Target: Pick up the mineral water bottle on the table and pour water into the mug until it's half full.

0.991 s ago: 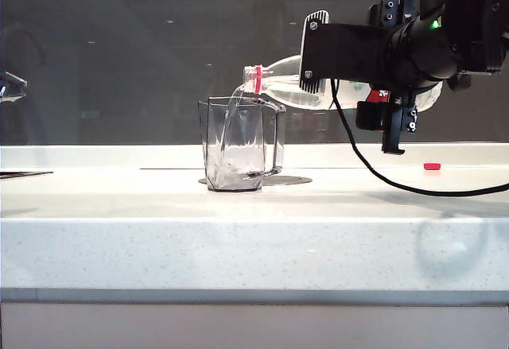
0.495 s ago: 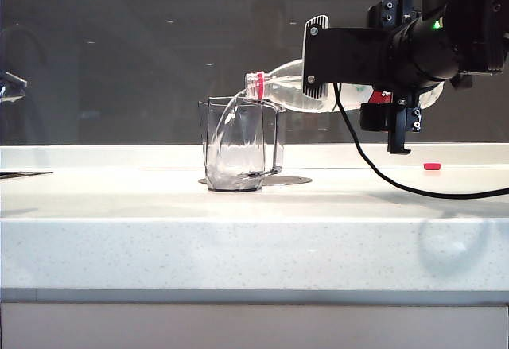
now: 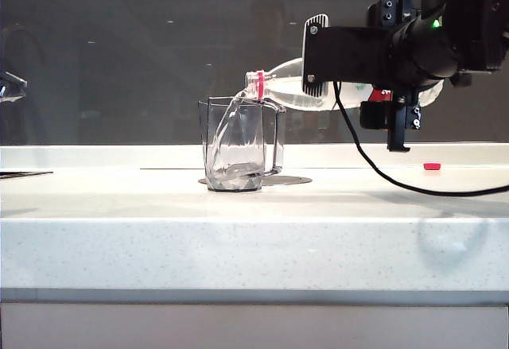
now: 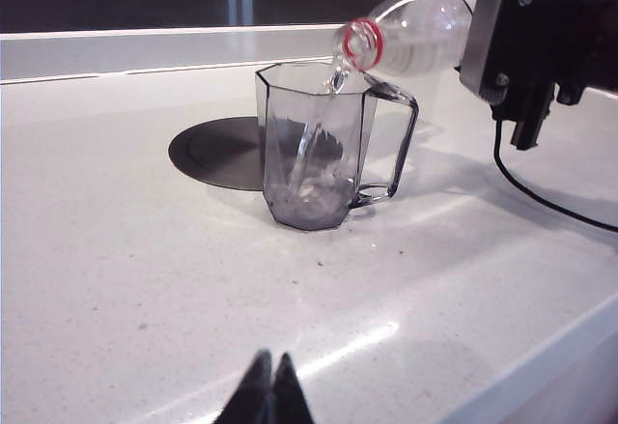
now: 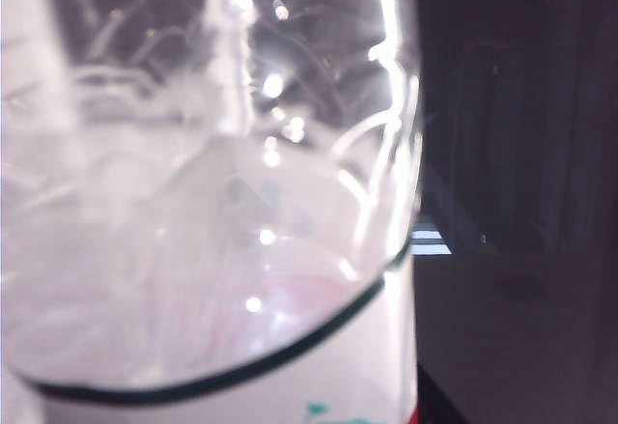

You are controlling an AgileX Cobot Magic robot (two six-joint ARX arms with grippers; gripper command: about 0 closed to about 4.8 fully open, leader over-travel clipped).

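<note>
- The clear plastic mineral water bottle (image 3: 280,87) has a red neck ring and a red-and-white label edged with a dark green line.
- The clear faceted glass-like mug (image 3: 238,144) looks grey-tinted, with colourless water (image 3: 236,176) in its base.
- The wide stone-like table (image 3: 254,246) is white with fine dark speckles.
- A dark grey round disc (image 4: 217,152) lies in it.
- A small red cap (image 3: 432,166) lies on the white top.
- The right gripper (image 3: 318,53) is black; the left gripper (image 4: 267,397) is black too.

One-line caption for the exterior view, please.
Right gripper tips the mineral water bottle, pouring water into the mug on the table.
</note>
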